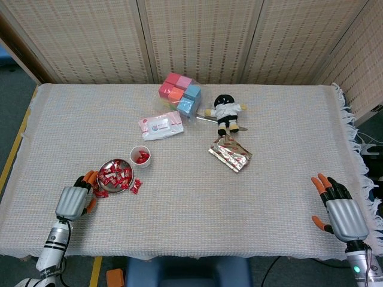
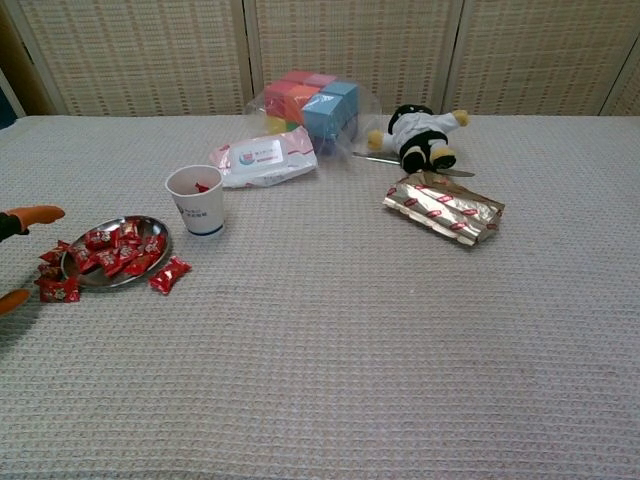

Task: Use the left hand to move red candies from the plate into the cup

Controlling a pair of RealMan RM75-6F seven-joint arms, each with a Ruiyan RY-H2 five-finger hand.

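While the left hand (image 1: 73, 200) hangs low by the near left edge of the tabletop (image 1: 179, 221), its fingers are spread apart and hold nothing. It sits just beside the plate (image 1: 106, 167), a bit nearer to the edge, and does not touch it. From the chest view only two orange fingertips (image 2: 35, 213) poke in at the left side. The right hand (image 1: 341, 212) is way over at the near right corner, with its fingers apart and nothing in it.

The plate is a small shiny dish near the left edge, and red candies (image 1: 115, 176) are piled in it. A few lie off the plate on the cloth (one at its right rim, a couple at its left). Just behind the plate stands the cup (image 1: 141, 156), white and upright, with some red candies down inside.

Further back, near the middle, lies a shiny foil pack (image 1: 230, 153). Behind the cup is a pink wipes pack (image 1: 160, 125). A little doll (image 1: 225, 112) lies behind the foil pack. Closest to the far edge is a clear bag of colored blocks (image 1: 180, 94).
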